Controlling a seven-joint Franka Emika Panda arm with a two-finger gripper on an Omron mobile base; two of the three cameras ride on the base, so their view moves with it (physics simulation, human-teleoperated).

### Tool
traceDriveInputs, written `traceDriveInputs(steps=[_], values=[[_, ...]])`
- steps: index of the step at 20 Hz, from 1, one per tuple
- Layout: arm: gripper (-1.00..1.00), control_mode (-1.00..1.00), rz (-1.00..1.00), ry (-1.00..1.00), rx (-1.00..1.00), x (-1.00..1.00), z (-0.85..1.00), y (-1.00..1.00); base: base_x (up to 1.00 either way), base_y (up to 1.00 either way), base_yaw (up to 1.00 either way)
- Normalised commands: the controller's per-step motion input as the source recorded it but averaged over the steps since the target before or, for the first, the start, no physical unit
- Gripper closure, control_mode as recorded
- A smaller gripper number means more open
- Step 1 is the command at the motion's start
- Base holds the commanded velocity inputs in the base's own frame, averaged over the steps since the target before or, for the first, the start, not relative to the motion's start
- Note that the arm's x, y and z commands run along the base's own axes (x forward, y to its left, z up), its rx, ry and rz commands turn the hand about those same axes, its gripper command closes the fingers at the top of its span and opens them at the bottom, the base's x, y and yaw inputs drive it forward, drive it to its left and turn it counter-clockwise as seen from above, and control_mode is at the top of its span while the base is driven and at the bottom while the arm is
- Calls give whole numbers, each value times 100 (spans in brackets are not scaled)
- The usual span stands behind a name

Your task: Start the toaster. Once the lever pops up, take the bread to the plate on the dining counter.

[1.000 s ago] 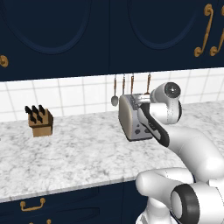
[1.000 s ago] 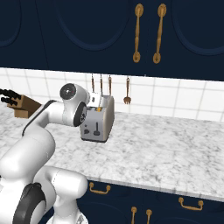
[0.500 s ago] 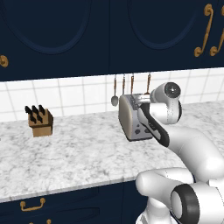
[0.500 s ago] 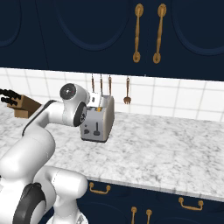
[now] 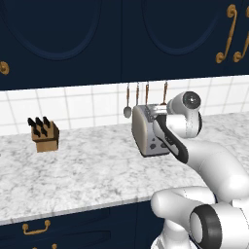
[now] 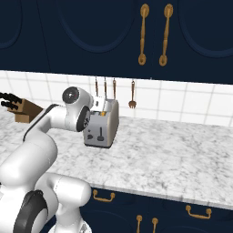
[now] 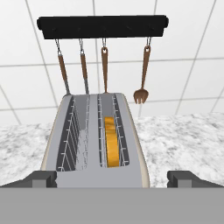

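i see my end effector [image 7: 112, 177] spread wide, tips either side of the toaster's near end, gripping nothing. the toaster [image 7: 96, 144] stands on the marble bench [image 5: 87, 165] against the tiled wall. the bread [image 7: 112, 142] sits upright in its right-hand slot. a utensil rail [image 7: 103, 26] hangs behind; a knife block [image 5: 44, 134] stands well apart.

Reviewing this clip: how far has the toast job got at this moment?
The toaster has been started. The bread sits in the right slot of the toaster, seen from above in the hand view. In hand: the open gripper hovers over the toaster's near end, holding nothing. Left: waiting for the lever to pop up, then lifting the bread out and carrying it to the plate.
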Motion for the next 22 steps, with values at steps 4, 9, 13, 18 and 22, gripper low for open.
traceDriveInputs(steps=[4,9,13,18,22], values=[[-100,-100,0,0,0,0,0,0,0,0,0],[-100,-100,0,0,0,0,0,0,0,0,0],[-100,-100,0,0,0,0,0,0,0,0,0],[-100,-100,0,0,0,0,0,0,0,0,0],[-100,-100,0,0,0,0,0,0,0,0,0]])
